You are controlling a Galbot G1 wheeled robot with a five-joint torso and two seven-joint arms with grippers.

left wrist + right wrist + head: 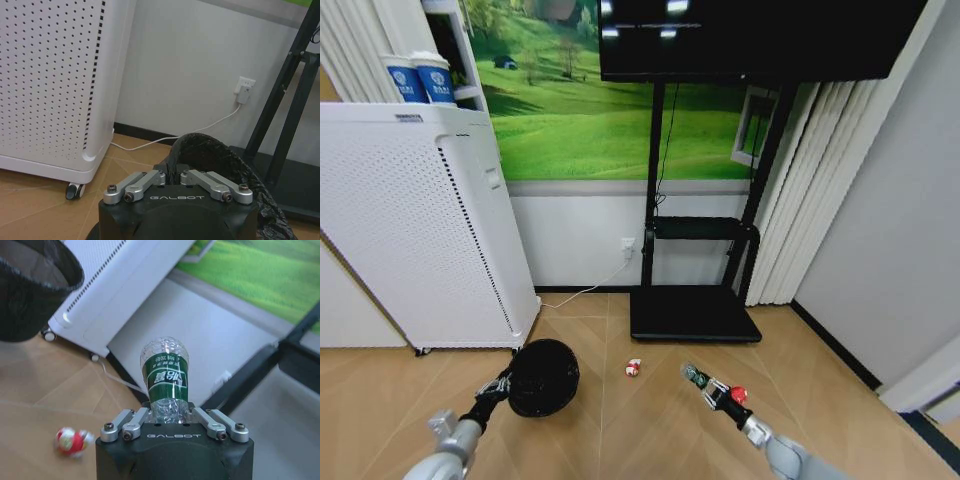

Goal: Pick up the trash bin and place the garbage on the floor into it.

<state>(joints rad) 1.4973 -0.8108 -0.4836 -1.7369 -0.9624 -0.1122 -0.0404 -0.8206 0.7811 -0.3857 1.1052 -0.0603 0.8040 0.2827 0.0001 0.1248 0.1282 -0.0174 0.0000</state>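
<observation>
The left gripper (pixel 506 381) has its fingers clamped on the rim of the small black cylindrical liner-bagged trash bin (pixel 544 376). The right gripper (pixel 701 385) pinches a clear green-labelled plastic bottle (pixel 164 379) above the wooden floor (pixel 640 430), near the red-and-white wrapper (pixel 633 368).

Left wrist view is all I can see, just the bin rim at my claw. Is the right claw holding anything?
Observer: Yes, the right claw is shut on the clear bottle with the green label.
Operator: Where is that relative to the bin?
Observer: In the head view it is to the right of the trash bin, apart from it; the left claw grips the bin's rim.
Operator: Any litter on the floor?
Observer: The red-and-white wrapper lies on the floor between the bin and the right claw.
</observation>
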